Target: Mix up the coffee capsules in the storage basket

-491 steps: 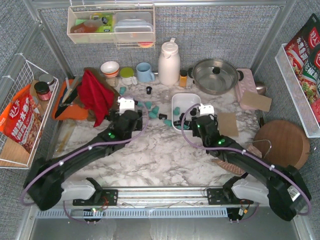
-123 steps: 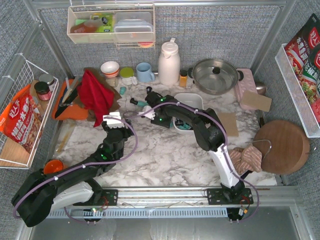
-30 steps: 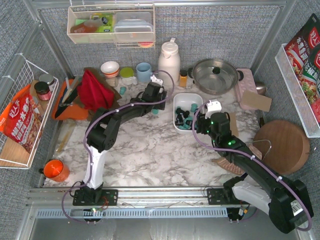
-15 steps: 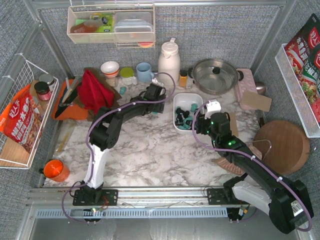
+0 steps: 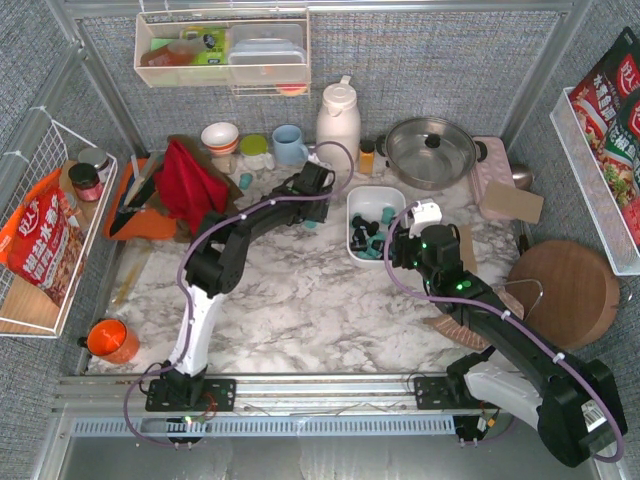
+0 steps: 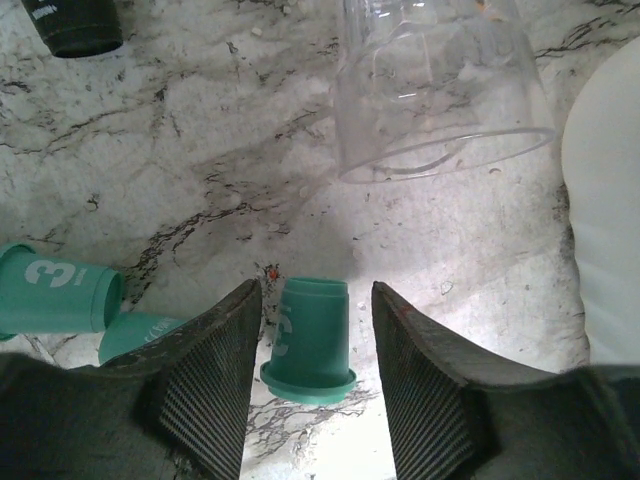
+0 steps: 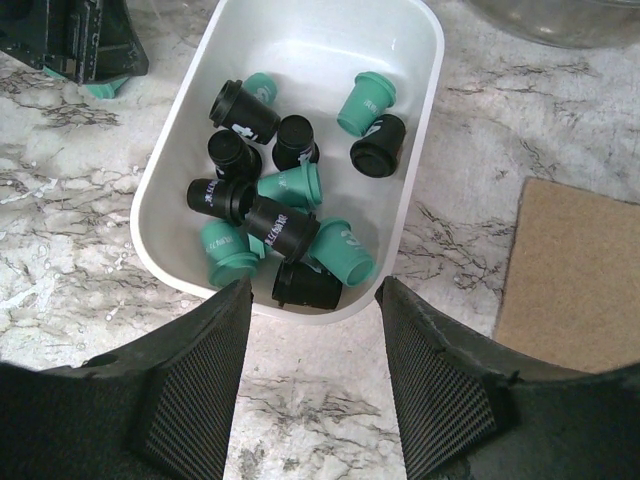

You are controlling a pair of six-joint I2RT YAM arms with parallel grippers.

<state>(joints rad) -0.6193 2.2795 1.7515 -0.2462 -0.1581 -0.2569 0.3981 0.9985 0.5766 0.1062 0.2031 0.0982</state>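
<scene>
Left gripper (image 6: 316, 300): jaws partly apart, low over the marble table (image 6: 200, 150), straddling one teal capsule (image 6: 310, 345). The capsule lies on its side, centred between the fingers (image 6: 215, 370). A slim gap shows on each side, so there is no contact and no grip, and nothing is held.

Around it in the left wrist view:
- A second teal capsule marked 3 (image 6: 55, 298) lies on its side to the left.
- Another teal one (image 6: 140, 335) is half hidden behind the left finger.
- A black capsule (image 6: 75, 25) is at the top left corner, well apart.
- A clear cup (image 6: 440, 90) lies tipped on its side just beyond.
- The white wall of the storage basket (image 6: 605, 250) is at the right edge.

Right gripper (image 7: 312, 300): jaws apart, empty, touching nothing. It hangs above the near end of the storage basket, which sits on the marble between the two arms with a tan mat (image 7: 575, 270) to its right.

Coffee capsules (image 7: 283, 228): roughly a dozen inside the basket, teal and black jumbled together. Most lie on their sides and are bunched toward the near end; the far end of the basket floor is bare.

In the top view the left arm reaches far across the table, its gripper just left of the basket.
</scene>
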